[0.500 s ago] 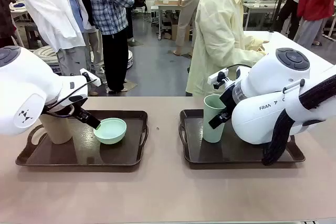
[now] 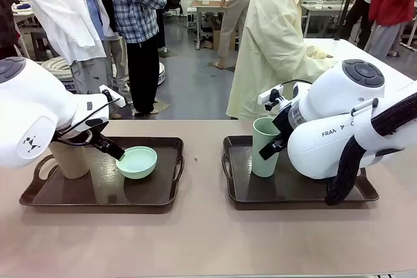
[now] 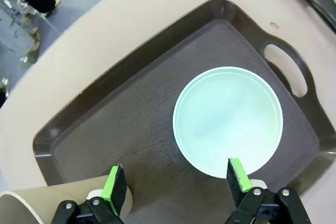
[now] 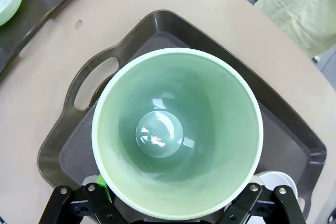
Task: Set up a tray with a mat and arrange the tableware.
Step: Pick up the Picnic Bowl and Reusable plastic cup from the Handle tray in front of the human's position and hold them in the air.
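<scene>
Beige table point(image 2: 208, 239) stretched before me, two dark brown handled trays lying flat on it, left tray point(image 2: 104, 188) toward my left side, right tray point(image 2: 260, 191) toward my right, apart, a strip of tabletop between them

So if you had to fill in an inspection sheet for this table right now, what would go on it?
Surface: beige table carrying a left tray and a right tray, both dark; no mat lines the left one.
Job's things: tan cup and mint bowl on the left tray; pale green cup upright on the right tray, with a white rim peeking out beside it.
Clutter: nothing seen.
Grippers: left gripper open, fingers over the tray, one at the mint bowl's edge; right gripper straddles the pale green cup, contact hidden.
Cables: black sleeved bundle hanging on the right arm.
Surroundings: person in a pale yellow coat across the table; other people behind.
</scene>
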### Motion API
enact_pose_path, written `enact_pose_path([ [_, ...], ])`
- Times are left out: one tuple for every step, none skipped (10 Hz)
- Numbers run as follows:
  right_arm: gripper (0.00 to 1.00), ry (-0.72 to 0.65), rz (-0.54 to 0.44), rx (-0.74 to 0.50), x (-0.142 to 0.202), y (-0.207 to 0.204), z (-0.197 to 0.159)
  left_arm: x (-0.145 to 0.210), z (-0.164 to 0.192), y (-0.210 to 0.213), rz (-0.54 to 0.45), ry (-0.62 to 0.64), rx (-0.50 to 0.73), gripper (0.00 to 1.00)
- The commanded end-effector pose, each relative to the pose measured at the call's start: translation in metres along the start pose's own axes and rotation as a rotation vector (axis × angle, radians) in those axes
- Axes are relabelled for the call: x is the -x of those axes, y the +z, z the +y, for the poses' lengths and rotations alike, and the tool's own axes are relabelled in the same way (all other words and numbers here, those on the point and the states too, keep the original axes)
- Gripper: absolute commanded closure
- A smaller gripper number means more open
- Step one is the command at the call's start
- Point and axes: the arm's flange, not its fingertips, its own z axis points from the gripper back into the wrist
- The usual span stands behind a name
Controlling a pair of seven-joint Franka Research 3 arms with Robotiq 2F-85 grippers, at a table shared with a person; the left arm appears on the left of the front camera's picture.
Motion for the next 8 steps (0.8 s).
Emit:
enact_pose_path([
  [0.00, 0.000, -0.001, 0.000, -0.0001, 0.0000, 0.0001, 0.0000, 0.0001, 0.0000, 0.000, 0.000, 0.000, 0.00],
  [0.00, 0.000, -0.001, 0.000, -0.0001, 0.0000, 0.0001, 0.0000, 0.0001, 0.0000, 0.000, 0.000, 0.000, 0.00],
  [0.00, 0.000, -0.001, 0.000, -0.0001, 0.0000, 0.0001, 0.0000, 0.0001, 0.0000, 0.000, 0.000, 0.000, 0.00],
  [0.00, 0.000, -0.001, 0.000, -0.0001, 0.0000, 0.0001, 0.0000, 0.0001, 0.0000, 0.000, 0.000, 0.000, 0.00],
  [0.00, 0.000, -0.001, 0.000, -0.0001, 0.0000, 0.0001, 0.0000, 0.0001, 0.0000, 0.000, 0.000, 0.000, 0.00],
  [0.00, 0.000, -0.001, 0.000, -0.0001, 0.0000, 0.0001, 0.0000, 0.0001, 0.0000, 0.000, 0.000, 0.000, 0.00],
  [0.00, 0.000, -0.001, 0.000, -0.0001, 0.0000, 0.0001, 0.0000, 0.0001, 0.0000, 0.000, 0.000, 0.000, 0.00],
  [0.00, 0.000, 0.000, 0.000, 0.0000, 0.0000, 0.0000, 0.0000, 0.0000, 0.0000, 0.000, 0.000, 0.000, 0.00],
])
